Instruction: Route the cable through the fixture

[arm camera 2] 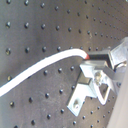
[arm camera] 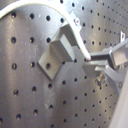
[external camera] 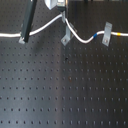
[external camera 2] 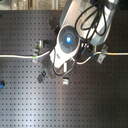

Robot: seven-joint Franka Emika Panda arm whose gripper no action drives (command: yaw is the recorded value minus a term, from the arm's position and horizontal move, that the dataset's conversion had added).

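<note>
The white cable (external camera: 45, 25) crosses the board in the first exterior view. It rises to my gripper (external camera: 62, 16) at the top middle, then dips and climbs to the right, where its blue band (external camera: 112, 35) and yellow band (external camera: 119, 34) show. The fixture (external camera: 65, 36), a small bent silver-grey clip, stands just below the gripper. In both wrist views the gripper (arm camera: 95, 62) (arm camera 2: 97, 59) is shut on the cable (arm camera: 79, 37) (arm camera 2: 45, 62), right beside the fixture (arm camera: 57, 55) (arm camera 2: 87, 90). The cable lies outside the clip. In the second exterior view the arm hides the fixture.
A thick black rod (external camera: 30, 15) leans at the first exterior view's upper left, above a narrow grey strip clip (external camera: 22, 38) on the cable. Another grey clip (external camera: 105, 34) sits on the cable at the right. The arm (external camera 2: 67, 40) looms over the perforated black board (external camera: 65, 90).
</note>
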